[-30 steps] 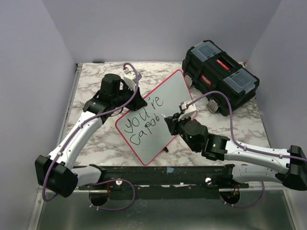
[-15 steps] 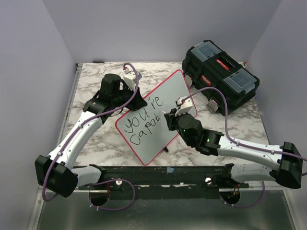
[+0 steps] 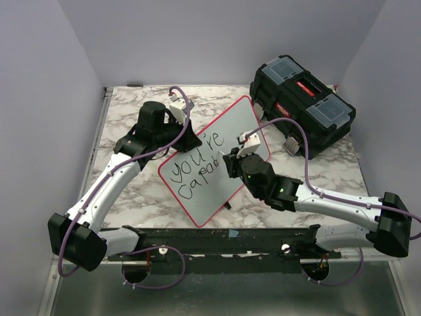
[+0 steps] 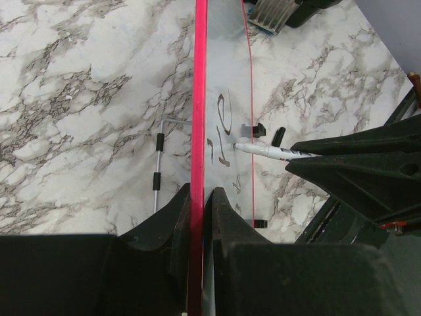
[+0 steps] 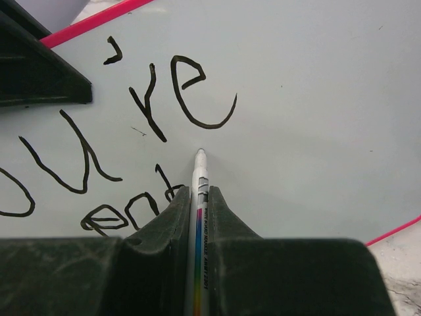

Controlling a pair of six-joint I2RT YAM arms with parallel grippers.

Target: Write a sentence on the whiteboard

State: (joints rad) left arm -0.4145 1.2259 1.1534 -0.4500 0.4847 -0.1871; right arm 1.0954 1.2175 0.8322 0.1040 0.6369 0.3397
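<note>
The whiteboard (image 3: 240, 122) stands tilted on the marble tabletop (image 3: 125, 112), its red rim pinched in the closed left tool (image 4: 197, 201); a black toolbox (image 3: 302, 99) sits behind it. The right tool (image 5: 199, 217) clamps a white marker (image 5: 200, 178); its tip meets the board below the "e" of "you're", where the unfinished second line of the sentence (image 3: 194, 168) ends.

One whiteboard (image 3: 240, 122), one marker (image 4: 266, 151), one toolbox (image 3: 302, 99).
</note>
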